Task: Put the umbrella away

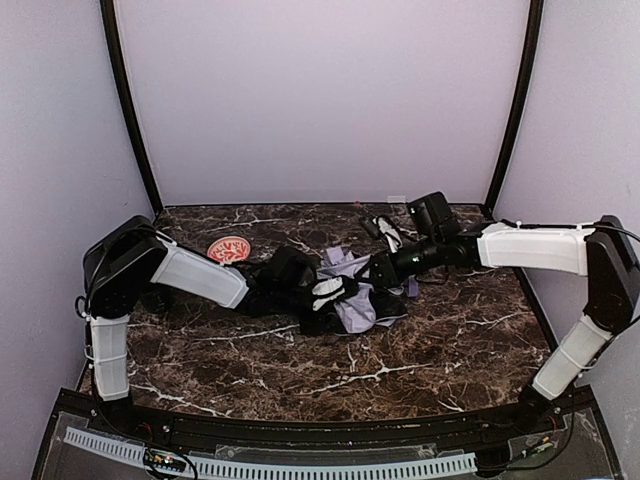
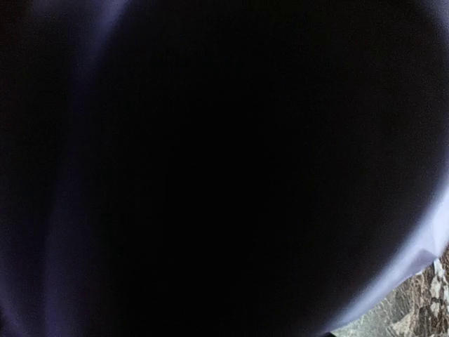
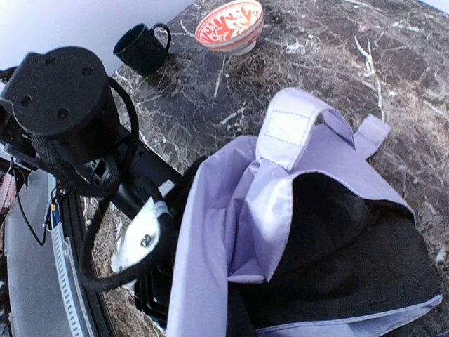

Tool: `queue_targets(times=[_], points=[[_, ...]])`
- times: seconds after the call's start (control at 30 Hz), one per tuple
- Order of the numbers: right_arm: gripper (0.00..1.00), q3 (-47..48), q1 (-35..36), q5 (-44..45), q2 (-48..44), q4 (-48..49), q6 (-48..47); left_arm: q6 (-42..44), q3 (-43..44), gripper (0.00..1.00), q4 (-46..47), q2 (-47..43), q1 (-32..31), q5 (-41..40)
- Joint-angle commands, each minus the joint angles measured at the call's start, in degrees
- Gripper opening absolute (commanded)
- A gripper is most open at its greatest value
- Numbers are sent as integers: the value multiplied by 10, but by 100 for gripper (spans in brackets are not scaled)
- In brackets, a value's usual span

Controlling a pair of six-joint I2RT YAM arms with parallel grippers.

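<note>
The umbrella (image 1: 357, 300) lies crumpled mid-table, with its pale lavender fabric bunched and its black underside showing. My left gripper (image 1: 328, 292) presses into its left side. Fabric fills the left wrist view (image 2: 210, 168) and hides the fingers. My right gripper (image 1: 385, 266) is over the umbrella's middle. In the right wrist view the lavender fabric (image 3: 224, 239), the black underside (image 3: 344, 253) and a strap tab (image 3: 291, 126) cover my fingers. I see no shaft.
A small red-patterned bowl (image 1: 229, 248) stands at the back left, also in the right wrist view (image 3: 230, 24) beside a dark mug (image 3: 142, 48). A small pale and black piece (image 1: 385, 232) of my right gripper shows behind the umbrella. The right arm's wrist (image 3: 63, 98) is close by.
</note>
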Motion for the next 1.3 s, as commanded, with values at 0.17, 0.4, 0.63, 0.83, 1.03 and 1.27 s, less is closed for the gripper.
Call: queue_targets(times=[0.17, 0.4, 0.63, 0.83, 1.03, 1.27], points=[[0, -121, 25, 18, 67, 87, -20, -28, -69, 57, 56, -58, 10, 14], [0, -148, 25, 65, 103, 93, -29, 30, -152, 66, 8, -204, 42, 107], [8, -152, 28, 78, 111, 94, -34, -27, -57, 68, -66, -195, 88, 134], [29, -152, 48, 95, 92, 79, -32, -164, 139, 84, -158, -38, 117, 137], [48, -154, 67, 98, 12, 51, -35, -162, 200, 99, -176, 11, 112, 179], [60, -82, 68, 37, -60, -86, -87, -13, 194, 92, -255, 22, 61, 83]])
